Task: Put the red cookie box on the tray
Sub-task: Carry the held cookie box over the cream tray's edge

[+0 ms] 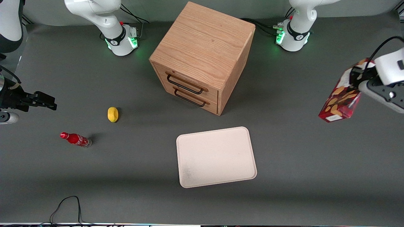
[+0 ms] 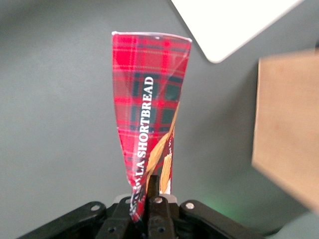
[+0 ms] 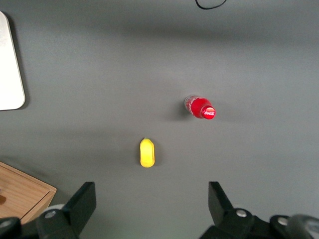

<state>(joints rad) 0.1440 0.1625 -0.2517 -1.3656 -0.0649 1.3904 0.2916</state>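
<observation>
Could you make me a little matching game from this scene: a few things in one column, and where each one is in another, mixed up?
Things:
1. cookie box
2. tray
3. soda bottle
4. lemon

Places:
A. lying flat on the table, nothing on it, nearer the front camera than the wooden cabinet
B. on the table beside the lemon, toward the parked arm's end
C. held up off the table in the tool, at the working arm's end
D. on the table between the bottle and the cabinet

Pairs: 1-C, 2-A, 3-B, 4-D
</observation>
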